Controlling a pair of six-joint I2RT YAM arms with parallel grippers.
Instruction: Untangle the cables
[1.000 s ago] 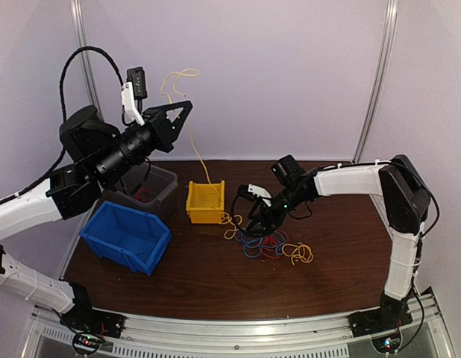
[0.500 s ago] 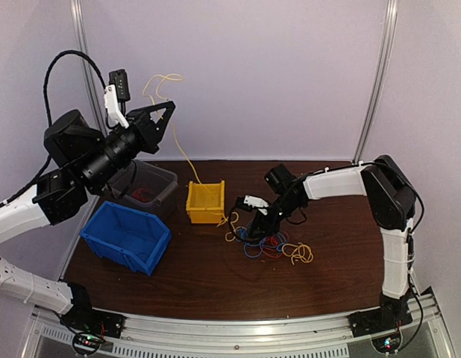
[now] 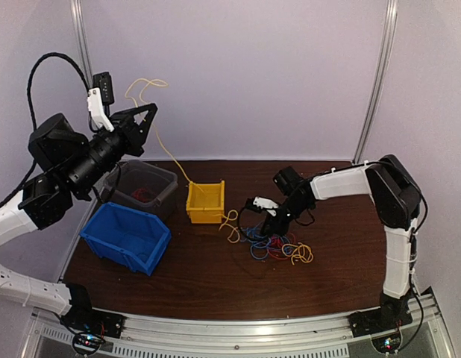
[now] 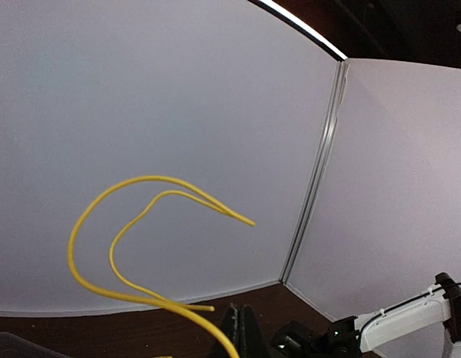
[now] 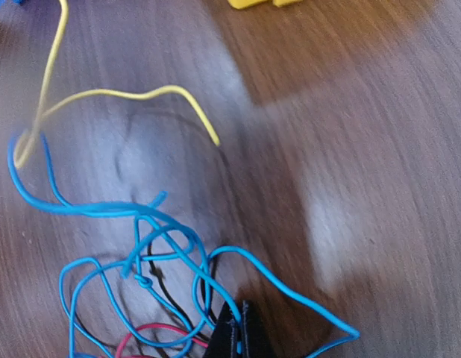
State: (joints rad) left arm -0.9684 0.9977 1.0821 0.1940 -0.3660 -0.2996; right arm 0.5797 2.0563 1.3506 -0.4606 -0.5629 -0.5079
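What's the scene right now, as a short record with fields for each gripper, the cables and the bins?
left gripper: raised, shut on yellow cable, which trails down toward yellow bin
right gripper: shut, low in the tangle; grip unclear
tangle: blue, red, yellow strands on table, right of yellow bin
other bins: blue bin, grey bin, at left

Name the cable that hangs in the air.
The yellow cable, pinched in the left gripper; the blue cables and the red cable lie heaped on the table.
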